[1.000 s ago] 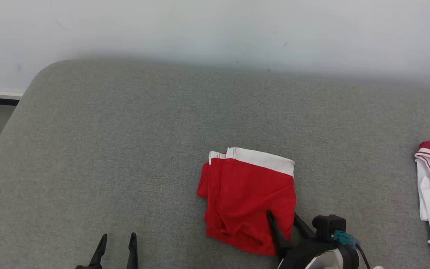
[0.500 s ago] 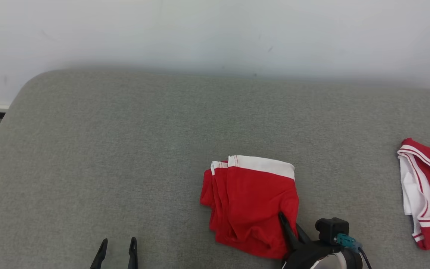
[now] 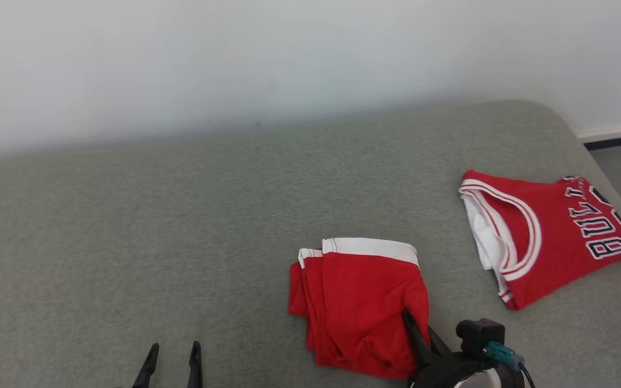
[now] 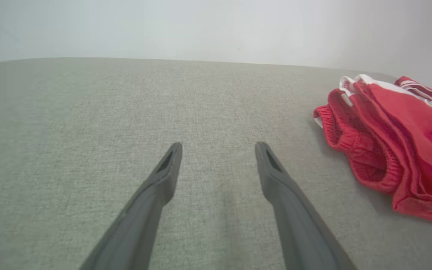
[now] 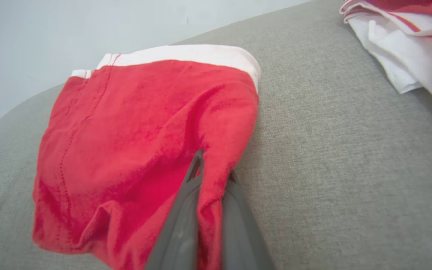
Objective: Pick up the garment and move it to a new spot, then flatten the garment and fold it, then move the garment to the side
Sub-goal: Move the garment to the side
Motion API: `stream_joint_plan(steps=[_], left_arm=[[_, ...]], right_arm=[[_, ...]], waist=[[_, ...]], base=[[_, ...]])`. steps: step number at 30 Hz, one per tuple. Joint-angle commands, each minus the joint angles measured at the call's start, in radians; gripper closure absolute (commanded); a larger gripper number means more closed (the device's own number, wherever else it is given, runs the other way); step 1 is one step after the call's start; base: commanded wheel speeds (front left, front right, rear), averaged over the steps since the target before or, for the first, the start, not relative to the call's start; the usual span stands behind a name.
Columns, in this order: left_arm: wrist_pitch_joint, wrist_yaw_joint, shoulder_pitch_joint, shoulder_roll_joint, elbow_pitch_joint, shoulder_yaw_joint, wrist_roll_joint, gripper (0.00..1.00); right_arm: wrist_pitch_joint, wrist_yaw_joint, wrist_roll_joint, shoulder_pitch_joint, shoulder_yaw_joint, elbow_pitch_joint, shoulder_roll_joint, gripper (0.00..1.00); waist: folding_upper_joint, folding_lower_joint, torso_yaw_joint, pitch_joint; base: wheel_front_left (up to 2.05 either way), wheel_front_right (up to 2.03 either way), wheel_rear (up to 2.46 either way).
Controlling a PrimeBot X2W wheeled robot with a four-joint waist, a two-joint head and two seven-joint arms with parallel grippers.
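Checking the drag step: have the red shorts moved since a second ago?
Yes. The red shorts, pinched by the right gripper, have slid rightward: their gap to the jersey has narrowed.

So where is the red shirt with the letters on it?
In the head view, the red lettered jersey lies on the right of the grey padded surface, apart from the folded red shorts with a white waistband to its left.

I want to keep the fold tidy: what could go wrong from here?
1. The right gripper pinches only one edge of the folded shorts; pulling may let the layers unfold.
2. The jersey lies to the right of them; moving the shorts that way may push into it.
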Motion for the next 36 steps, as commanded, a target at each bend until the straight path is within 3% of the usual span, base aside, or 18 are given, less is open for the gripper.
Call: stream_joint_plan(steps=[1,14,24,31,36], left_arm=[[-0.003,-0.002,-0.010,-0.001,0.000,-0.004,-0.004,0.00],[-0.003,-0.011,-0.036,0.000,0.010,-0.010,0.011,0.00],[-0.003,-0.025,-0.090,0.000,0.034,-0.041,0.012,0.00],[-0.003,-0.027,-0.091,0.000,0.023,-0.019,0.033,0.00],[-0.003,-0.031,-0.099,0.000,0.019,0.005,0.053,0.00]], right_arm=[[0.000,-0.003,0.002,0.005,0.000,-0.007,0.001,1.00],[0.000,-0.003,0.023,0.010,0.037,-0.036,0.001,1.00],[0.000,-0.003,-0.031,-0.011,0.072,-0.074,0.001,1.00],[0.000,-0.003,-0.085,-0.081,0.166,-0.057,0.000,1.00],[-0.001,-0.003,-0.091,-0.190,0.220,-0.084,-0.036,1.00]], waist=[[-0.0001,0.0000,-0.138,-0.007],[-0.0001,0.0000,-0.337,0.026],[-0.0001,0.0000,-0.360,0.076],[-0.0001,0.0000,-0.359,0.107],[-0.0001,0.0000,-0.333,0.140]], base=[[0.00,0.00,0.00],[0.00,0.00,0.00],[0.00,0.00,0.00],[0.00,0.00,0.00],[0.00,0.00,0.00]])
